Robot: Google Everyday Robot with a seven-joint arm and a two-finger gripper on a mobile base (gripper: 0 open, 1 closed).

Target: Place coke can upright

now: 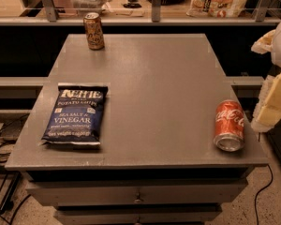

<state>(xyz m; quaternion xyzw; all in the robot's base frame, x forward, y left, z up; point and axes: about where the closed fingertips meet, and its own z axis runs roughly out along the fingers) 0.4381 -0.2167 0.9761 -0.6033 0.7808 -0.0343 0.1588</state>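
The red coke can [228, 124] lies on its side near the right front corner of the grey table [154, 69]. Its silver end points toward the front edge. My gripper [273, 101] shows as cream and white parts at the right edge of the view. It is just to the right of the can, past the table's side edge, and holds nothing that I can see. Part of it is cut off by the edge of the view.
A tan-gold can [93, 31] stands upright at the table's back left. A blue chips bag [75, 115] lies flat at the front left. Drawers [138, 196] sit below the tabletop. A railed counter [154, 18] with clutter runs behind. Cables [0, 144] lie on the floor at the left.
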